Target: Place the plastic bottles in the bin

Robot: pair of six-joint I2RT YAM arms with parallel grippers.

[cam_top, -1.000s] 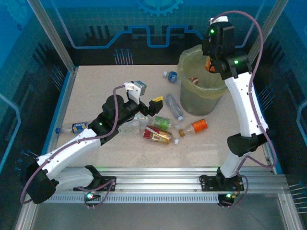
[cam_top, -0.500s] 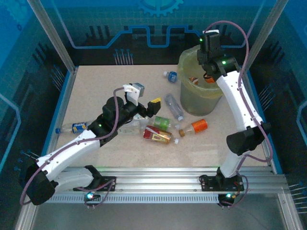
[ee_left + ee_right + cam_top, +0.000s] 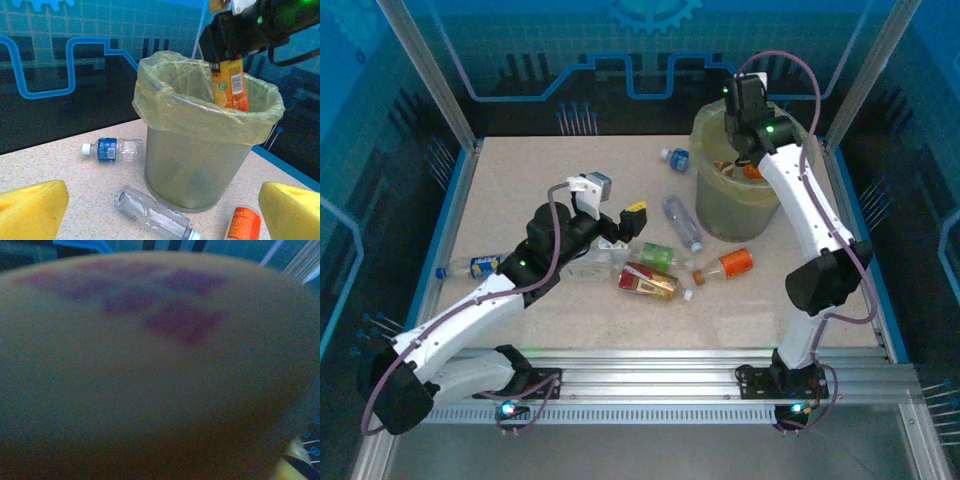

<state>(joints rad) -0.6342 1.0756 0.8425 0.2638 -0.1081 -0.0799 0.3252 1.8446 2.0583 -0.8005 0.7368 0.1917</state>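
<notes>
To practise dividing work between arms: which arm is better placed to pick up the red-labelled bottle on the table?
Left, probably. The left gripper is open near the red-labelled bottle; the right gripper is shut on an orange bottle at the bin.

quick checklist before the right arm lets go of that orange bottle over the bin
1. Right gripper shut on the orange bottle: ok.
2. Bottle's lower end inside the rim of the bin: ok.
3. Bin upright, liner folded over its rim: ok.
4. Left gripper open and back from the bin: ok.
5. Room left inside the bin: cannot tell, the liner and mesh hide the fill level.
</notes>
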